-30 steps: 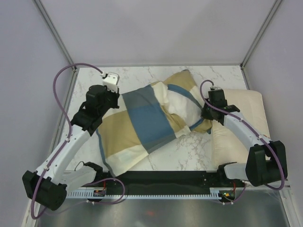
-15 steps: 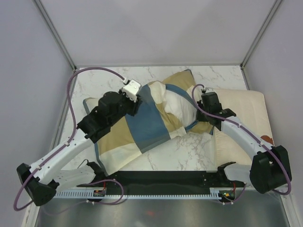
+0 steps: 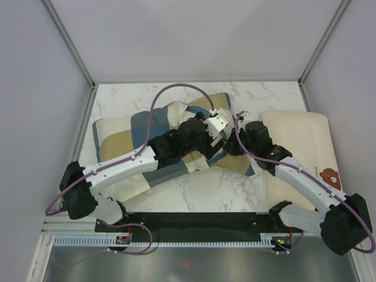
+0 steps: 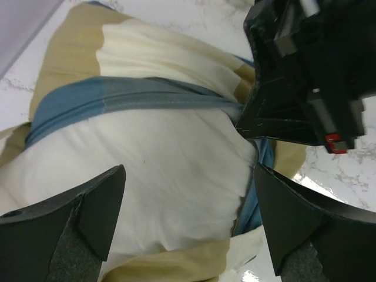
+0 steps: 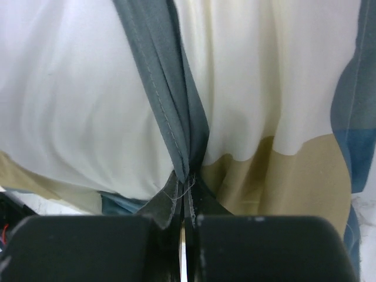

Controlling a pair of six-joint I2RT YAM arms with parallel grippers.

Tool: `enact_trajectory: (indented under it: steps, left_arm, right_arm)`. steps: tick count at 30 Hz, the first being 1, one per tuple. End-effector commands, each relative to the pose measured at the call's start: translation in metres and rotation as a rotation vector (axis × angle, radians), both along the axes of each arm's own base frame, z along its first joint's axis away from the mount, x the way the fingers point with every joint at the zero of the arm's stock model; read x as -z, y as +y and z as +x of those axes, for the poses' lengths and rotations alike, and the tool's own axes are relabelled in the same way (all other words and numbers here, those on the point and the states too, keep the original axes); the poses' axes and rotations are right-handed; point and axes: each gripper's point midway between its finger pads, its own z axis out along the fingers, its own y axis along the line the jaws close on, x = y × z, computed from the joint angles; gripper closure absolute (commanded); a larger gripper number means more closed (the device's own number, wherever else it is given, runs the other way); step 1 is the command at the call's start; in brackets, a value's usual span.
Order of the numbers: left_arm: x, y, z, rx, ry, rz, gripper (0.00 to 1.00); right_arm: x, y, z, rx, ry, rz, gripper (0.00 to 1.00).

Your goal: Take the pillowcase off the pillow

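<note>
Top view: the left gripper point(image 3: 225, 136) has swung from the table's point(image 3: 235, 189) left side to the middle. It now sits just beside the right gripper point(image 3: 235, 144), and its fingers have gone from clenched to released. The pillowcase point(image 3: 132, 132) is dragged further left than before. A bear-print pillow point(image 3: 305, 141) lies at the right.

Left wrist: the left gripper point(image 4: 188, 176) has its fingers spread, holding nothing, over the white pillow point(image 4: 164, 158) bulging out of the pillowcase's point(image 4: 135, 53) mouth, still partly inside.

Right wrist: the right gripper point(image 5: 183, 220) stays clamped on the pillowcase's point(image 5: 276, 182) blue hem.
</note>
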Motion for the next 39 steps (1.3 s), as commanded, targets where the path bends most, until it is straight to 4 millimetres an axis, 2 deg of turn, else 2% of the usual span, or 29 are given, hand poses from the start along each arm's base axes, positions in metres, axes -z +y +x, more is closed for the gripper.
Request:
enact_trajectory:
  steps: [1, 5, 7, 11, 15, 16, 18, 19, 21, 22, 24, 25, 26, 28, 29, 31, 32, 33, 34, 35, 36, 37, 39]
  left_arm:
    - [0.004, -0.007, 0.012, -0.042, -0.024, 0.010, 0.03]
    - [0.033, -0.009, 0.023, -0.090, -0.016, 0.049, 0.02]
    - [0.037, -0.010, 0.029, -0.115, -0.029, 0.043, 0.01]
    - [0.058, -0.005, 0.044, -0.181, -0.071, 0.112, 0.00]
    - [0.091, 0.001, 0.053, -0.217, -0.074, 0.227, 0.00]
    - [0.110, 0.004, 0.054, -0.224, -0.062, 0.280, 0.00]
    - [0.127, 0.014, 0.056, -0.252, -0.048, 0.354, 0.00]
    - [0.146, 0.016, 0.054, -0.250, -0.023, 0.404, 0.00]
    - [0.160, 0.019, 0.053, -0.249, 0.000, 0.443, 0.04]
    - [0.171, 0.023, 0.052, -0.253, 0.027, 0.470, 0.30]
    - [0.180, 0.027, 0.054, -0.264, 0.068, 0.462, 0.58]
    - [0.182, 0.030, 0.054, -0.273, 0.082, 0.462, 0.92]
    - [0.179, 0.033, 0.056, -0.290, 0.082, 0.453, 0.97]
    - [0.171, 0.042, 0.064, -0.324, 0.095, 0.422, 0.98]
    - [0.158, 0.044, 0.066, -0.332, 0.094, 0.391, 0.98]
    - [0.142, 0.050, 0.071, -0.351, 0.109, 0.333, 0.98]
    - [0.137, 0.055, 0.072, -0.358, 0.112, 0.323, 0.98]
    - [0.123, 0.060, 0.074, -0.367, 0.112, 0.289, 0.98]
    - [0.116, 0.061, 0.076, -0.366, 0.113, 0.274, 0.98]
    - [0.112, 0.066, 0.075, -0.367, 0.126, 0.274, 0.98]
    - [0.107, 0.069, 0.077, -0.370, 0.138, 0.254, 0.98]
    - [0.095, 0.070, 0.078, -0.373, 0.131, 0.229, 0.98]
    - [0.087, 0.082, 0.082, -0.393, 0.138, 0.221, 0.98]
  right_arm:
    - [-0.026, 0.013, -0.006, -0.046, -0.059, 0.099, 1.00]
    - [-0.030, 0.011, -0.012, -0.052, -0.071, 0.111, 1.00]
    - [-0.033, 0.010, -0.014, -0.053, -0.077, 0.116, 1.00]
    - [-0.031, 0.010, -0.017, -0.059, -0.071, 0.116, 1.00]
    - [-0.029, 0.008, -0.018, -0.052, -0.069, 0.106, 1.00]
    - [-0.030, 0.006, -0.018, -0.047, -0.072, 0.104, 1.00]
    - [-0.032, 0.005, -0.019, -0.047, -0.076, 0.103, 1.00]
    - [-0.032, 0.004, -0.019, -0.045, -0.079, 0.100, 1.00]
    - [-0.035, 0.003, -0.019, -0.041, -0.081, 0.101, 1.00]
    - [-0.035, 0.003, -0.021, -0.045, -0.079, 0.099, 1.00]
    - [-0.033, 0.000, -0.023, -0.037, -0.067, 0.087, 1.00]
    - [-0.031, -0.001, -0.023, -0.032, -0.062, 0.076, 1.00]
    - [-0.032, -0.003, -0.023, -0.030, -0.061, 0.066, 1.00]
    - [-0.023, -0.012, -0.023, 0.012, -0.032, 0.020, 1.00]
    - [-0.022, -0.015, -0.022, 0.021, -0.028, 0.004, 1.00]
    - [-0.007, -0.029, -0.022, 0.079, 0.021, -0.072, 1.00]
    - [-0.007, -0.036, -0.018, 0.116, 0.025, -0.105, 1.00]
    - [0.006, -0.045, -0.021, 0.143, 0.072, -0.161, 1.00]
    - [0.010, -0.056, -0.017, 0.193, 0.076, -0.214, 1.00]
    - [0.011, -0.061, -0.015, 0.211, 0.084, -0.242, 1.00]
    - [0.024, -0.066, -0.016, 0.222, 0.127, -0.293, 1.00]
    - [0.028, -0.071, -0.014, 0.243, 0.136, -0.324, 1.00]
    - [0.039, -0.076, -0.014, 0.264, 0.171, -0.363, 1.00]
